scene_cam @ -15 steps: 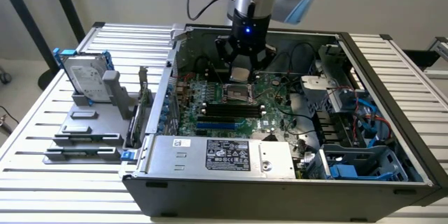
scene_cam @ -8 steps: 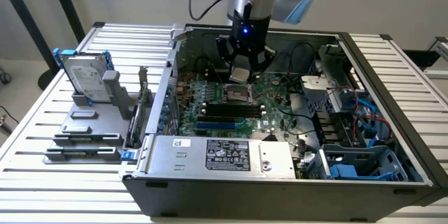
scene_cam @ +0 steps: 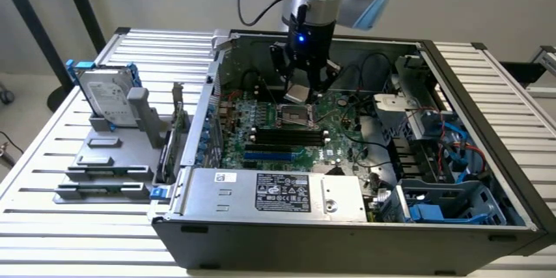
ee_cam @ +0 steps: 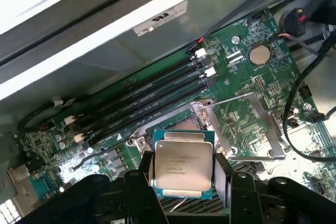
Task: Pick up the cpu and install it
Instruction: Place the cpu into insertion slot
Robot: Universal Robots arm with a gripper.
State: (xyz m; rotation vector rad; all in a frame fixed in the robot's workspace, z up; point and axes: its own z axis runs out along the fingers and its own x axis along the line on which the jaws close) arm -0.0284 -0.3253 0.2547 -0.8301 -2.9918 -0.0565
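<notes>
cpu (ee_cam: pixel 184 163): 1, between the fingers (ee_cam: pixel 224 182)
gripper (ee_cam: pixel 184 176): 1
memory slots (ee_cam: pixel 147 95): 4, beyond the fingers
coin battery (ee_cam: pixel 259 54): 1
hard drive (scene_cam: pixel 109 99): 1
power supply (scene_cam: pixel 278 190): 1

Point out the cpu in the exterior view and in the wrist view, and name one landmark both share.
Exterior view: the cpu sits in the gripper, just above the socket.
Wrist view: the cpu is clamped between the fingers, over the socket.
Shared landmark: the black memory slots beside the socket.

cpu (ee_cam: pixel 182 163) txt unreadable; socket (ee_cam: pixel 180 124) partly hid behind it.
</notes>
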